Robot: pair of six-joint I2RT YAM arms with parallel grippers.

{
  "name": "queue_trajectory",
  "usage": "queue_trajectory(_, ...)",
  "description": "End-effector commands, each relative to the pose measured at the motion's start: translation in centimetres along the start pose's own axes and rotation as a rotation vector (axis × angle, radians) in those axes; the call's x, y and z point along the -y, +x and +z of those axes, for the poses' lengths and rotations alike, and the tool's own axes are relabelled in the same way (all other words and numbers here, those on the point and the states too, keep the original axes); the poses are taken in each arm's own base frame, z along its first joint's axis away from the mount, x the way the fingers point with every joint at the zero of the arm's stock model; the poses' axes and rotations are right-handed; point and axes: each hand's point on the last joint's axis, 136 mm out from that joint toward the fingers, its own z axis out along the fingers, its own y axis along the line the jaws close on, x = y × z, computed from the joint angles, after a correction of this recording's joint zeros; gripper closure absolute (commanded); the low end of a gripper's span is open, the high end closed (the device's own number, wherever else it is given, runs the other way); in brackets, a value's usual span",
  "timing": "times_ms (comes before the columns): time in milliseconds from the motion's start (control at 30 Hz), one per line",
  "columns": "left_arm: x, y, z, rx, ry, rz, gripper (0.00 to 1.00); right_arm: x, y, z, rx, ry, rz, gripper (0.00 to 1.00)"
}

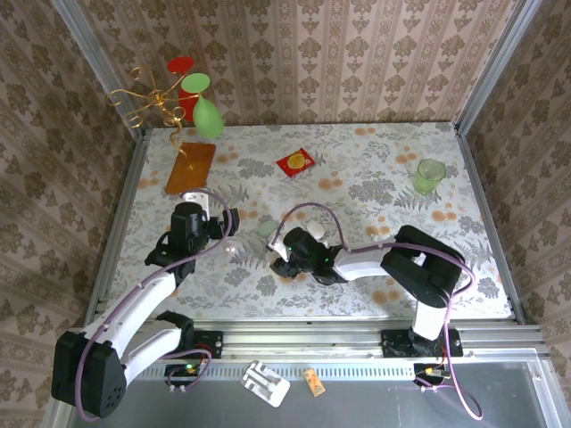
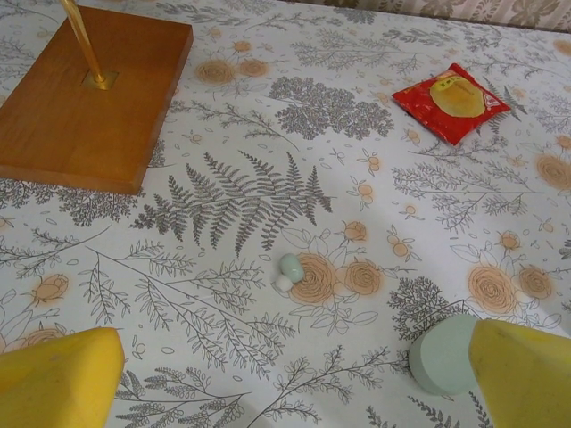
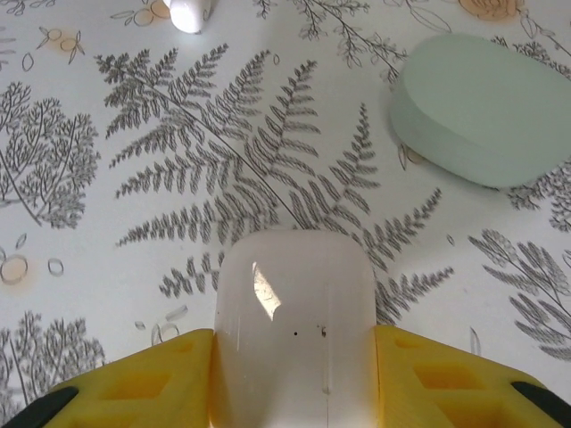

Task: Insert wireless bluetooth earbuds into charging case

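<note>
My right gripper (image 3: 294, 357) is shut on a glossy white charging case (image 3: 294, 303), one yellow finger pressed against each side; the case rests low over the tablecloth. Ahead of it a small white earbud (image 3: 190, 12) lies on the cloth, and a closed mint-green case (image 3: 482, 107) sits to the right. My left gripper (image 2: 294, 357) hangs open with nothing between its yellow fingertips (image 2: 62, 379). A tiny mint and white earbud (image 2: 288, 270) lies beyond them, and the mint-green case (image 2: 444, 355) sits beside the right finger. From above, the right gripper (image 1: 279, 259) is near the table's middle.
A wooden base (image 1: 190, 168) with a gold wire stand holding red and green shapes stands at the back left. A red snack packet (image 1: 295, 161) lies at the back centre and a green cup (image 1: 428, 176) at the back right. Metal rails edge the table.
</note>
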Motion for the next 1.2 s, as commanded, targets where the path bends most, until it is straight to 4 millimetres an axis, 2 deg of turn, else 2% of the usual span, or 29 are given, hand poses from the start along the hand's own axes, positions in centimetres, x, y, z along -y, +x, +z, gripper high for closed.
queue_trajectory(0, 0.7, -0.4, -0.6, -0.012, 0.029, -0.016, 0.0, -0.9, -0.4, -1.4, 0.036, -0.137, -0.041, 0.57)
queue_trajectory(167, 1.6, 0.2, -0.8, -0.064, 0.081, -0.016, 0.0, -1.1, 1.0, -2.3, 0.038, -0.258, -0.084, 0.59)
queue_trajectory(367, 2.5, 0.9, -1.0, -0.118, 0.129, -0.02, 0.0, -0.3, 2.4, -2.1, -0.006, -0.257, -0.1, 0.58)
queue_trajectory(533, 3.6, 1.7, -1.2, -0.173, 0.182, -0.021, 0.0, 0.3, 3.4, -1.7, -0.044, -0.225, -0.117, 0.48)
queue_trajectory(733, 3.9, 1.9, -1.0, -0.19, 0.191, -0.016, 0.0, 0.6, 4.4, -1.3, -0.074, -0.207, -0.128, 0.44)
queue_trajectory(900, 4.3, 2.0, -0.7, -0.201, 0.202, -0.017, 0.0, 0.6, 5.0, -1.2, -0.093, -0.21, -0.13, 0.46)
queue_trajectory(1033, 4.5, 2.2, -0.6, -0.214, 0.21, -0.021, 0.0, 0.6, 5.2, -1.2, -0.111, -0.21, -0.132, 0.55)
queue_trajectory(1167, 4.9, 2.1, -0.5, -0.213, 0.227, -0.049, 0.0, 1.1, 3.4, -2.3, -0.056, -0.173, -0.134, 0.63)
